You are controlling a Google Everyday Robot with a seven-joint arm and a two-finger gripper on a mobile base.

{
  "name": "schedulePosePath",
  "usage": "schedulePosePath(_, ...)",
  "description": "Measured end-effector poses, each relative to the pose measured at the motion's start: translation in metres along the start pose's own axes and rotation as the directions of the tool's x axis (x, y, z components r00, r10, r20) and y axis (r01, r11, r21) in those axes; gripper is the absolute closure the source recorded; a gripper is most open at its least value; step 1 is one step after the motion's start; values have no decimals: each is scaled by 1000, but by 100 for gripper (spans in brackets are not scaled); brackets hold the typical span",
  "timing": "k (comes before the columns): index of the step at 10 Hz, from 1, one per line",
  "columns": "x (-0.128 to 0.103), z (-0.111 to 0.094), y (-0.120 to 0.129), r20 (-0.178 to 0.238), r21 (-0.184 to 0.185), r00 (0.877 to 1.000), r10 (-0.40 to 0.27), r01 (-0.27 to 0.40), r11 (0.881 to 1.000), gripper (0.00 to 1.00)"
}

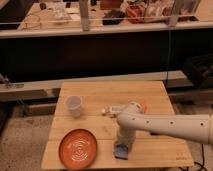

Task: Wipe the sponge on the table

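The table (150, 95) is filling the middle of the view, a square top of pale wooden planks. Behind the far edge of the table, a long workbench (100, 15) is standing, and it is carrying many things that are too small to name.

The white arm (170, 127) is reaching in over the right edge of the table and is bending downward near the table's front edge. An orange plate (78, 148), round and with pale rings on it, is lying at the front left corner of the table. A pale cup (73, 105) is standing upright on the left half of the table, about midway between the front and far edges. A small orange thing (142, 105) is showing near the middle of the table, just behind the arm.

The gripper (123, 145) is pointing straight down at the table, close to the front edge and a little right of the middle. The sponge (120, 152) is at the gripper's lower end, with its front part sticking out toward the front edge. It is looking like a small blue rectangular pad, much smaller than the plate. Whether the gripper is grasping the sponge or is only pressing on it, I cannot tell.
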Motion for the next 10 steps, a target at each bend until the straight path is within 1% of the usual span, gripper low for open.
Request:
schedulePosePath(1, 2, -1, 3, -1, 4, 1000, 5, -5, 1000, 55)
schedulePosePath(2, 16, -11, 20, -16, 15, 1000, 26, -26, 1000, 55)
schedulePosePath(3, 28, -21, 35, -19, 30, 999, 43, -43, 999, 55)
schedulePosePath(5, 45, -32, 50, -17, 55, 998, 60, -59, 997, 55)
schedulePosePath(6, 54, -36, 49, -16, 71, 998, 58, -57, 996, 55)
schedulePosePath(8, 60, -39, 39, -12, 81, 999, 45, -44, 996, 55)
schedulePosePath(10, 57, -47, 6, -19, 90, 1000, 7, -5, 996, 55)
